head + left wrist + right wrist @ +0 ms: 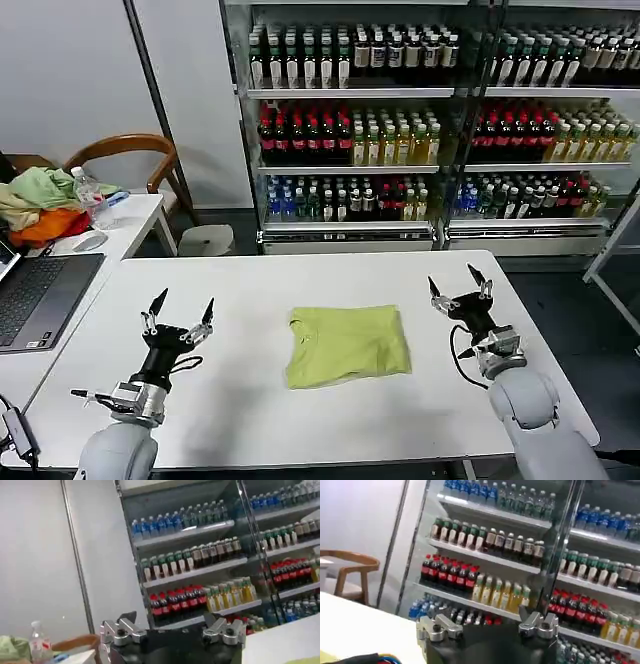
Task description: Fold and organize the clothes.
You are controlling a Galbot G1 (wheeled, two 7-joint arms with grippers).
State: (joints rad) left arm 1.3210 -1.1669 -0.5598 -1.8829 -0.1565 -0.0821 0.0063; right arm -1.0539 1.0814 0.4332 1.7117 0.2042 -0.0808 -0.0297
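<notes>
Lime T-shirt (348, 344) lies folded into compact rectangle mid white table (260, 410), between both arms.

Left gripper (181, 311) raised left of shirt, fingers spread, empty. Right gripper (459, 284) raised right of it, also spread, empty.

Risk for you: any regrasp could drag top layer, undo fold.

Printed graphic hidden; fold count underneath unclear.

A big white table (300, 420) stands in front of shelves of drink bottles (400, 130). On a side table sit a laptop (35, 295), a water bottle (92, 197) and a heap of cloth (40, 205). A wooden chair (130, 150) stands behind.
</notes>
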